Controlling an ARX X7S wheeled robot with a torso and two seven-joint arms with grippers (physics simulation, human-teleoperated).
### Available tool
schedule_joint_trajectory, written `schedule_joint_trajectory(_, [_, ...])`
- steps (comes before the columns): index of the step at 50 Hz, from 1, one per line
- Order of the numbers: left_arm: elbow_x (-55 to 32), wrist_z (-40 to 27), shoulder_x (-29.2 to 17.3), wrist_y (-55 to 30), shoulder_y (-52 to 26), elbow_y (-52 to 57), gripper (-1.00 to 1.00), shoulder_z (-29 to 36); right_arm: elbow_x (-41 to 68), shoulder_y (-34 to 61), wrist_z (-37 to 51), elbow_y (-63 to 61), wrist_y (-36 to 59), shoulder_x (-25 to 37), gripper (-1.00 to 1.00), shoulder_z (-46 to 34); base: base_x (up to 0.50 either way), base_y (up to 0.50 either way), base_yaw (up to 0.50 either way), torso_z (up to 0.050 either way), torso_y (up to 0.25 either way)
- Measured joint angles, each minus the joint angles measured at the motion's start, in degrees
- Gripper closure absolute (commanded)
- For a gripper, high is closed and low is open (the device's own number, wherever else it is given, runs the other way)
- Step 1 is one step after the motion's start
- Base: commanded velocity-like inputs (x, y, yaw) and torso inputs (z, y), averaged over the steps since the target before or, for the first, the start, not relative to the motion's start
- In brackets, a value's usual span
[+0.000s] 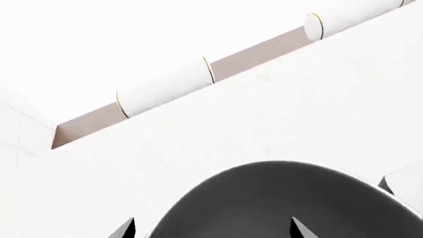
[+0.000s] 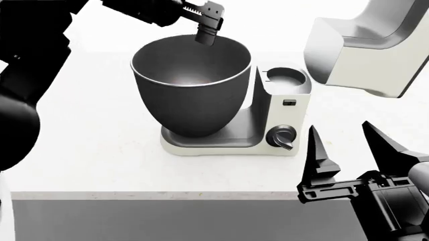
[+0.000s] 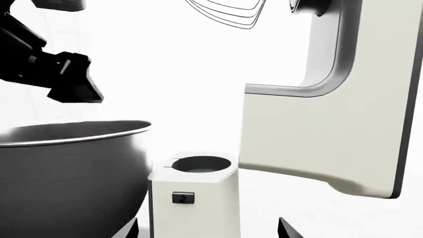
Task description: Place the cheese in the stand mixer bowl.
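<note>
Stand mixer bowl (image 2: pixel 191 90): large, deep, dark grey metal with a thin light rim, tapering to a narrow base, seated upright on the white mixer base (image 2: pixel 228 143) in the middle of the white table (image 2: pixel 94 160); interior shows only a pale sheen at the bottom in the head view. Cheese: not visible in any view; its location cannot be told. Mixer column (image 2: pixel 285 108): white, just beside the bowl on the robot's right, with a round socket on top, a small dark switch on its face and a black knob (image 2: pixel 282 136) low down. Mixer head (image 2: pixel 365 45): white with grey trim, tilted up and away from the bowl, at the upper right of the head view; the wire whisk (image 3: pixel 225 12) hangs from it, seen in the right wrist view. Left claw (image 2: pixel 206 27): black, poised over the far rim of the bowl, tips pointing down; whether its fingers are spread or pressed together cannot be told; its wrist view looks down on the bowl's dark curve (image 1: pixel 284 203). Right claw (image 2: pixel 348 150): near the front edge of the table, right of the mixer, fingers spread and pointing up, nothing between them.
</note>
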Motion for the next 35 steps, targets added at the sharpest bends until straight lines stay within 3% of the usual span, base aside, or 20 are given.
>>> schedule_joint_trajectory(15, [-3.65,-13.37,-9.23,3.88,-4.33,11.15,-1.0,-5.39,0.15,-0.06,0.04,-0.33,0.52,0.11,-1.0,0.46,0.0,0.0,0.0,0.0,0.0])
schedule_joint_trajectory(35, [-18.63,-41.13,-32.61,9.93,-3.41,53.25,-1.0,-19.56,-0.25,1.01,0.91,-2.57,2.48,1.42,-1.0,1.46,0.0,0.0,0.0,0.0,0.0])
